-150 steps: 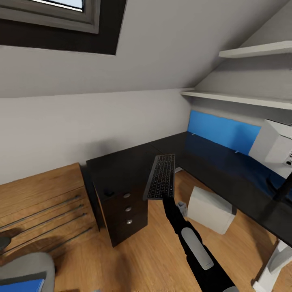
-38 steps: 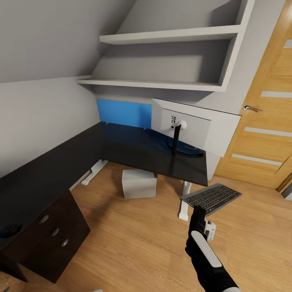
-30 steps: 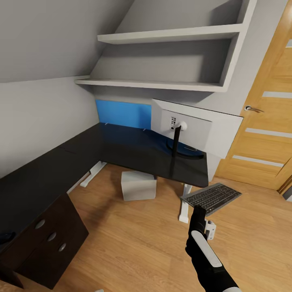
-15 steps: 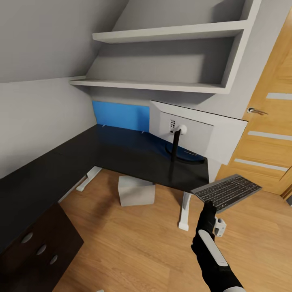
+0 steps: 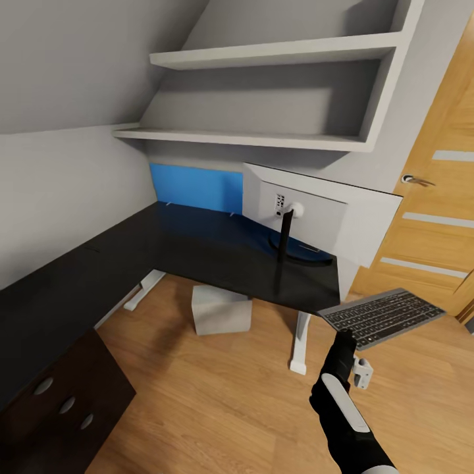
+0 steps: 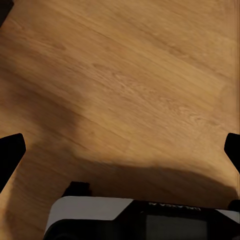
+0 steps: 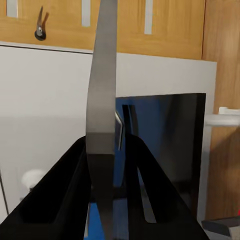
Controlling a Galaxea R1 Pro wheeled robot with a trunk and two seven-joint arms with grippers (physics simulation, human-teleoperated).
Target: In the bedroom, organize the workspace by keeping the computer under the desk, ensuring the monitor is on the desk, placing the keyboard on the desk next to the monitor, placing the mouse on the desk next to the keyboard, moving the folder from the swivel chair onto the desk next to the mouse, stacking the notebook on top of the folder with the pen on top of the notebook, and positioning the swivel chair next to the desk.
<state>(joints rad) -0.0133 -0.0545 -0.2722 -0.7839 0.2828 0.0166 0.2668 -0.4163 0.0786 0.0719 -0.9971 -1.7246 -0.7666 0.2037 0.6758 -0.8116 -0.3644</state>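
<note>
One keyboard (image 5: 382, 316) sits clamped in my right jaws (image 5: 343, 336), held out over the floor just past the tabletop's (image 5: 197, 247) end, near the monitor (image 5: 320, 212). My left jaws (image 6: 120, 150) hang spread wide above bare wood floor (image 6: 125, 75).

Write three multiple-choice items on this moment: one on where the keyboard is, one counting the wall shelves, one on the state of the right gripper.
1. Where is the slim grey-framed keyboard with dark keys?
A. flat on the desk
B. in the air off the end of the black-topped desk, over the wood floor
C. on a shelf

2. How many white wall shelves hang above the desk?
A. two
B. four
C. none

3. The right gripper is:
A. open and empty
B. shut on the keyboard
C. resting on the flat white-backed monitor

Answers: 1 B, floor shows beneath it; 2 A, two boards are visible; 3 B, the right wrist view has its fingers clamped on the keyboard's edge.
</note>
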